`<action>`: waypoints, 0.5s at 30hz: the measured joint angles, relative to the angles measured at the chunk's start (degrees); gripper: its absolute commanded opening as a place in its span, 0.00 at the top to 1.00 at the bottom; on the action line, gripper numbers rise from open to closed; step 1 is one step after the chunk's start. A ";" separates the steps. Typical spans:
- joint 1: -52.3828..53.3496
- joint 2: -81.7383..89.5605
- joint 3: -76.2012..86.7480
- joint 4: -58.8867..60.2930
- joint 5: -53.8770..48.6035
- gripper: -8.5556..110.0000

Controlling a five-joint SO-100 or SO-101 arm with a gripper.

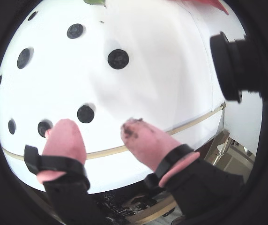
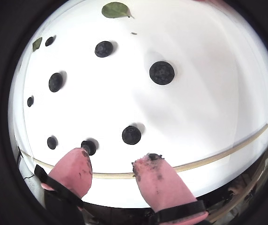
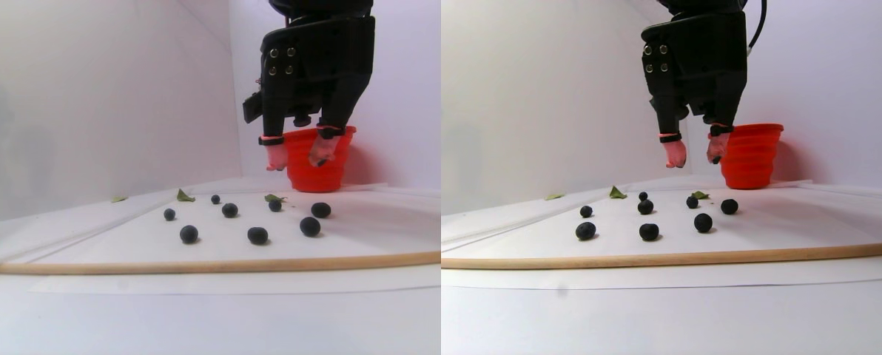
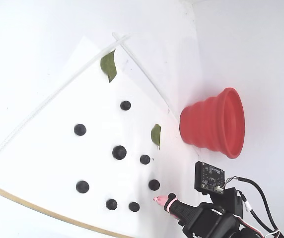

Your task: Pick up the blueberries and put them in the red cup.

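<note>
Gripper point(image 2: 117, 164) hangs above the table point(image 2: 209, 93), pink fingers parted wide, nothing between them. Blueberries point(image 2: 162, 72) lie scattered on the white sheet; red cup point(image 4: 216, 124) stands at about 2 o'clock from them in the fixed view. My worry: the nearest berry point(image 2: 131, 135) sits off-centre, so closing could nudge it rolling. Dark residue on one fingertip point(image 2: 150, 164) may make berries stick on release.

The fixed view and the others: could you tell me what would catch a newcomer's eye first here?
The bright red cup stands out at once, set near the back wall in the stereo pair view, on its side as the fixed view is turned. Next come the blueberries, near-black balls scattered over the white sheet with green leaves among them. The end effector, with pink, dark-smudged fingertips, hangs open above the sheet, holding nothing.
</note>
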 measured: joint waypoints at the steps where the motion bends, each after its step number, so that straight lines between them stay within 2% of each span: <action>1: 0.09 -0.26 0.00 -0.26 0.00 0.78; 15: 0.70 -7.65 0.00 -5.71 -0.18 0.78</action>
